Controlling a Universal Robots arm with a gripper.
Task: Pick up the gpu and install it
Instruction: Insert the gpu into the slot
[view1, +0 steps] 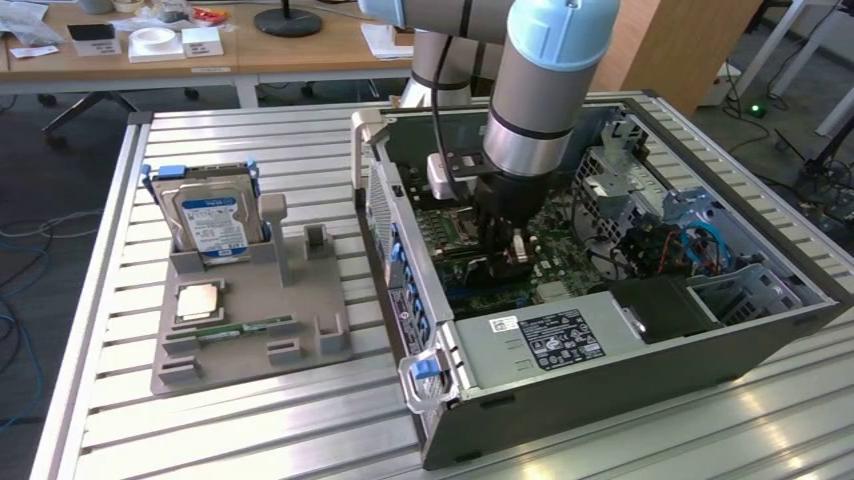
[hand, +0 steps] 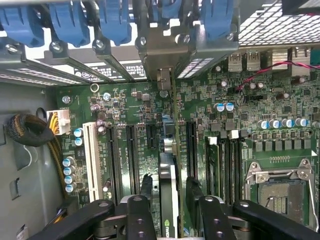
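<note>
Gripper: the gripper (hand: 170, 202) is down inside the open computer case (view1: 587, 400); in the wrist view its black fingers (hand: 145, 187) stand apart on either side of the card, with a gap showing between pad and card, so it looks open and not gripping.
Gpu: the gpu (hand: 169, 180) stands on edge on the motherboard (hand: 225, 125), between the two fingers, running towards the slot brackets at the case's rear wall; I cannot tell whether it is fully seated.
Wrist view adds: long black expansion slots, one white slot (hand: 91, 160), the bare CPU socket (hand: 277, 192), a row of blue latches (hand: 115, 20) along the case edge, and a sleeved cable bundle (hand: 30, 130).
Exterior view adds: the arm (view1: 547, 90) with its pale blue joint reaching straight down into the case, hiding the card; the case lies on its side, lid off.
Holder: a grey parts holder (view1: 254, 340) sits at the exterior view's left of the case, well apart from the gripper; a blue-labelled hard drive (view1: 214, 225) stands upright in it, and a green memory stick (view1: 247, 327) stands on its long edge.
Surface: a slatted metal table (view1: 254, 430) carries both case and holder.
Room: wooden desks (view1: 267, 50) with small white boxes behind; cables on the grey floor.
</note>
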